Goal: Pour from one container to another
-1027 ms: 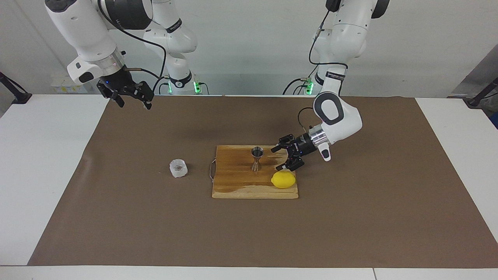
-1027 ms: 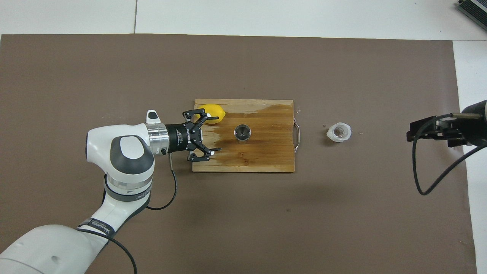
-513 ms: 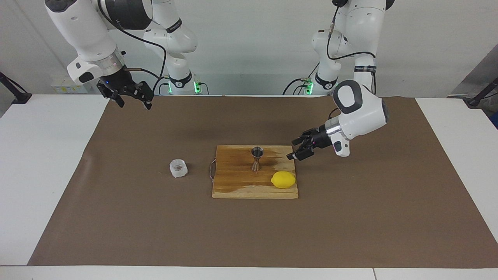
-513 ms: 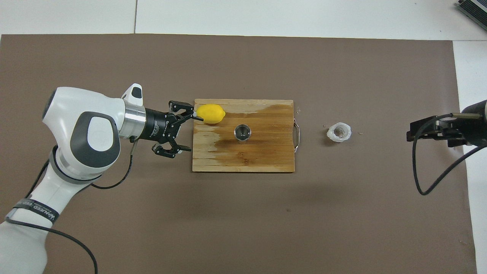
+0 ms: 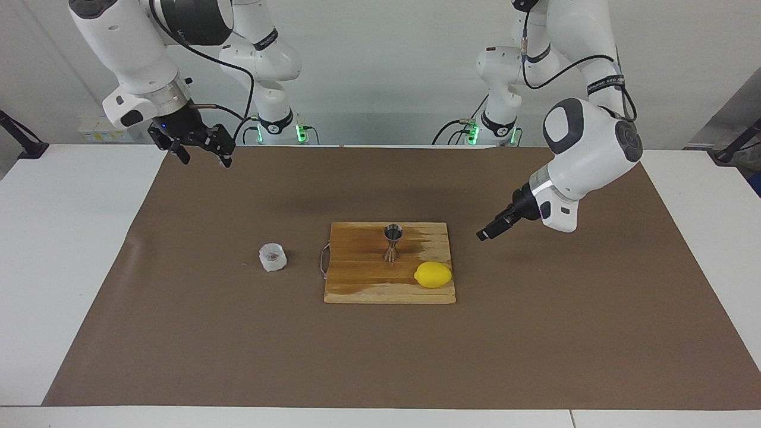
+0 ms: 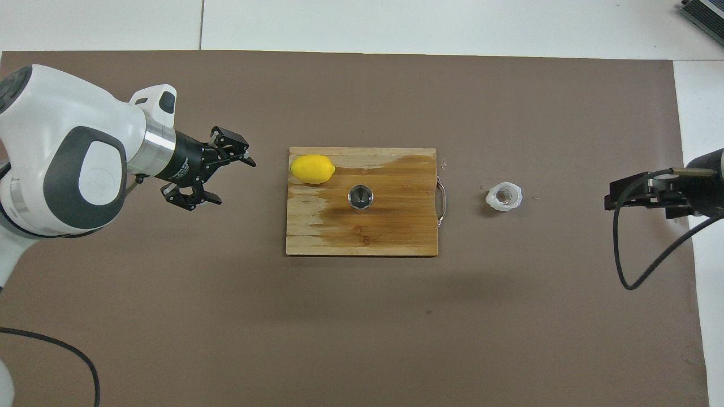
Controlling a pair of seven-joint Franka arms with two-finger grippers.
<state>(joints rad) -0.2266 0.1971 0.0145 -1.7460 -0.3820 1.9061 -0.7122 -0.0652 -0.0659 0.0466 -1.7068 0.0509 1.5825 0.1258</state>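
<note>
Two things share the wooden board (image 5: pixel 362 291) mid-table: lemon (image 5: pixel 433 274) at the corner twd the left arm's end, steel jigger (image 5: pixel 392 242) upright in the middle, nothing blocking it. Crinkled whitish cup (image 5: pixel 273 257) sits on the brown mat (image 5: pixel 535 333) beside the board's handle, twd the right arm's end. Left gripper (image 6: pixel 226 181), fingers spread & empty, has pulled back off the board since a sec ago; now over bare mat. Right gripper (image 5: pixel 199 145) waits open over the mat's edge.

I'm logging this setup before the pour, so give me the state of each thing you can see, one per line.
Small whitish crinkled translucent cup: upright on the brown mat, untouched.
Shiny steel hourglass jigger: upright on the wooden cutting board.
Yellow lemon: lying on the board's corner.
Left gripper: open, empty, over the mat.
Right gripper: open, empty, waiting.
</note>
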